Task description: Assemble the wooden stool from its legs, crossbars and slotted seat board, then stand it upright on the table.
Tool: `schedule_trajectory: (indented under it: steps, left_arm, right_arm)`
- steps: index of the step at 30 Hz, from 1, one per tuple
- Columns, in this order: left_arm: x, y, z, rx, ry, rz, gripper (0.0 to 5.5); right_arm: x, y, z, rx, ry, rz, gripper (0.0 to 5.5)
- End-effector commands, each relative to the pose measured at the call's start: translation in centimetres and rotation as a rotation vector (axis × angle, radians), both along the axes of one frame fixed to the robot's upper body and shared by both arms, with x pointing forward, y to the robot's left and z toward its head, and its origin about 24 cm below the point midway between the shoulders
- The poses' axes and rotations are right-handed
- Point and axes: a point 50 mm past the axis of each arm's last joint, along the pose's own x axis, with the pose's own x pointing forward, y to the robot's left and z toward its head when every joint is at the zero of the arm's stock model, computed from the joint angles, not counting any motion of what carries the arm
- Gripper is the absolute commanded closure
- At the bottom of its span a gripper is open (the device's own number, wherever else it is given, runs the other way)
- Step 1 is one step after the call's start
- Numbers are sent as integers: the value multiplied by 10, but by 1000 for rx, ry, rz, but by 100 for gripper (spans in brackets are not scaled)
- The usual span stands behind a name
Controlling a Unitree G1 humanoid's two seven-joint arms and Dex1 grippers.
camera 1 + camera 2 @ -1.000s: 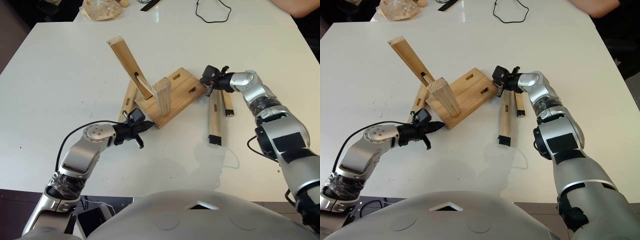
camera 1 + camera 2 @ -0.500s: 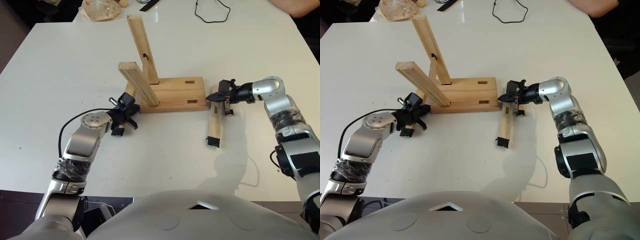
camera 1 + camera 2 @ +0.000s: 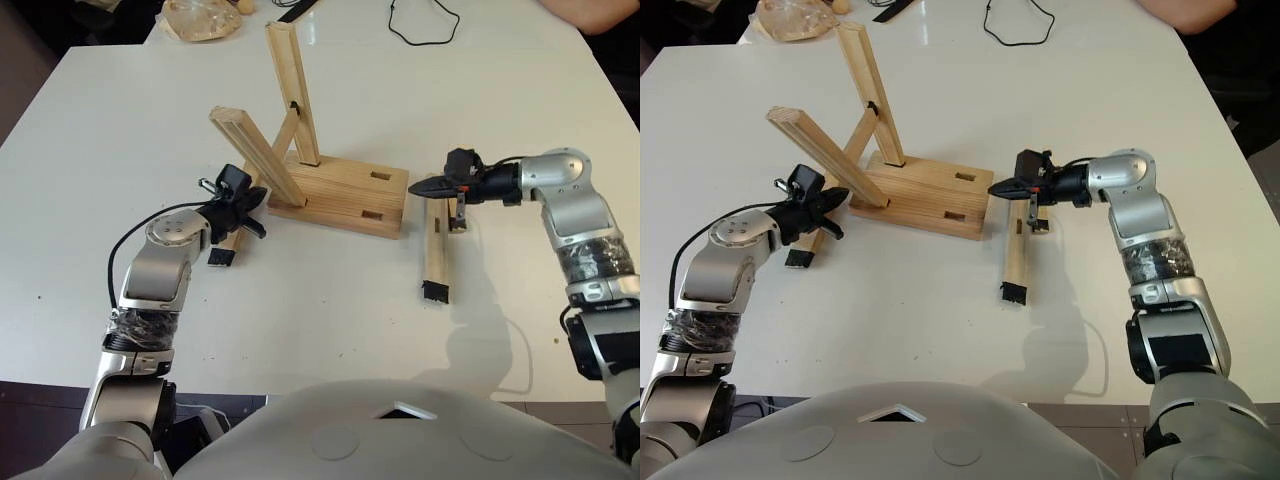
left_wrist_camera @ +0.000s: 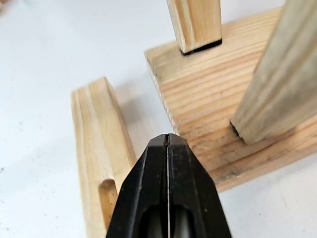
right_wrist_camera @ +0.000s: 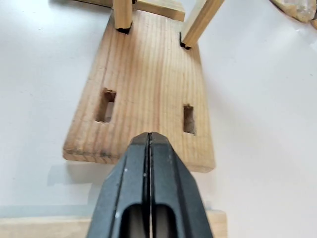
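Stool seat board (image 3: pixel 345 195) of thick pale wood: lies flat near the middle of the white table (image 3: pixel 120 110), between the two pincers.

Left pincer (image 4: pixel 167 141): pressed together, pinching nothing. Hangs low just off the board's left end, tip towards it. Just beside it, flat on the table, a loose pale wooden leg (image 3: pixel 222 250) with a slot and a dark end cap.

Right pincer (image 5: pixel 149 138): likewise pressed together and empty. Points at the board's right end, a small gap apart. Sits above the far ends of two more loose wooden pieces lying side by side, a long bar (image 3: pixel 435 255) and a short bar (image 3: pixel 459 222).

On the board: two square wooden legs seated at its left end, one nearly upright (image 3: pixel 290 85), one leaning hard to the left (image 3: pixel 248 150). Two slots (image 5: pixel 105 105) at the right end open.

At the far table edge: a black cable (image 3: pixel 425 25) and a crumpled clear bag (image 3: pixel 205 18).
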Motion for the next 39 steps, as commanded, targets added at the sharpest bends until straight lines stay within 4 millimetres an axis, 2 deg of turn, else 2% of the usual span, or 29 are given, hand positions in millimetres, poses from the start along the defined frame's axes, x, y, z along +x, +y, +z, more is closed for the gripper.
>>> schedule_trajectory:
  steps: [1,2,4,6,10,14,18,24,28,32,33,37,39]
  left_arm:
    - [6,-3,10,36,-33,-58,550]
    - [-13,-11,10,8,0,-179,550]
    - [-37,-24,10,-43,45,-327,550]
    - [-42,-29,10,-61,58,-354,550]
    - [-45,-28,7,-68,65,-315,550]
    - [-51,-27,2,-71,88,-300,550]
    - [-63,-26,-8,-60,156,-331,550]
    - [-65,-47,-38,30,240,-371,550]
    - [-48,-54,-44,44,189,-278,550]
    - [-37,-50,-47,53,159,-183,550]
    - [-38,-51,-47,41,161,-183,550]
    - [-48,-57,-45,2,177,-232,550]
    - [-49,-61,-45,-9,176,-245,550]
  right_arm:
    - [11,0,5,-45,-27,30,548]
    - [34,9,-5,-58,-89,-134,548]
    - [57,21,-16,-106,-178,-340,548]
    - [62,22,-20,-134,-215,-408,548]
    - [63,17,-21,-125,-225,-438,548]
    - [63,18,-21,-70,-236,-443,548]
    - [61,33,-27,-80,-228,-383,548]
    - [51,56,-46,-90,-85,-254,548]
    - [41,52,-55,-151,7,-147,548]
    - [34,38,-59,-187,57,-87,548]
    - [36,37,-56,-180,31,-104,548]
    - [65,41,-17,-108,-174,-296,548]
    - [70,36,-8,-111,-192,-352,548]
